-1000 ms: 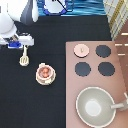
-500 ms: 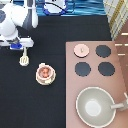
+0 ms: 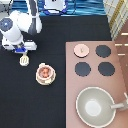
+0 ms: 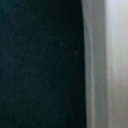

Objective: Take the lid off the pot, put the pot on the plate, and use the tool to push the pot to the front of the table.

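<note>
The lid lies on the stove, the pot sits on the plate, and the pincer, its state unclear, hovers over the tool, which might skid away across the bench.

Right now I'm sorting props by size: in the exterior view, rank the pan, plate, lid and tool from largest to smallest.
1. Pan
2. Plate, with the pot on it
3. Lid, on the stove
4. Tool, smallest, just below the claw

All lie flat, so nearness barely skews this.
</note>
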Controlling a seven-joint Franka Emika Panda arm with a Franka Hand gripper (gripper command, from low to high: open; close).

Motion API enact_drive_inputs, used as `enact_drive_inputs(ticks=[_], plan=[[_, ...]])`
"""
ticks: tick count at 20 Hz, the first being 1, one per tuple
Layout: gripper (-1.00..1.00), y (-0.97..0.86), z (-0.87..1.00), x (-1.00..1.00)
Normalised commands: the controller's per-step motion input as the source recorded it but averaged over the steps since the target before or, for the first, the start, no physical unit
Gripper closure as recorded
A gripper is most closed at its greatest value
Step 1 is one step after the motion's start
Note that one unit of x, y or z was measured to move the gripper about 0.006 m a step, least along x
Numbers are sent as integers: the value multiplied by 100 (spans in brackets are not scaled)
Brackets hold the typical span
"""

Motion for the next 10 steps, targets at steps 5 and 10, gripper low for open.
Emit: enact_drive_inputs(ticks=[5, 10], plan=[[100, 0, -1, -45], [100, 0, -1, -29]])
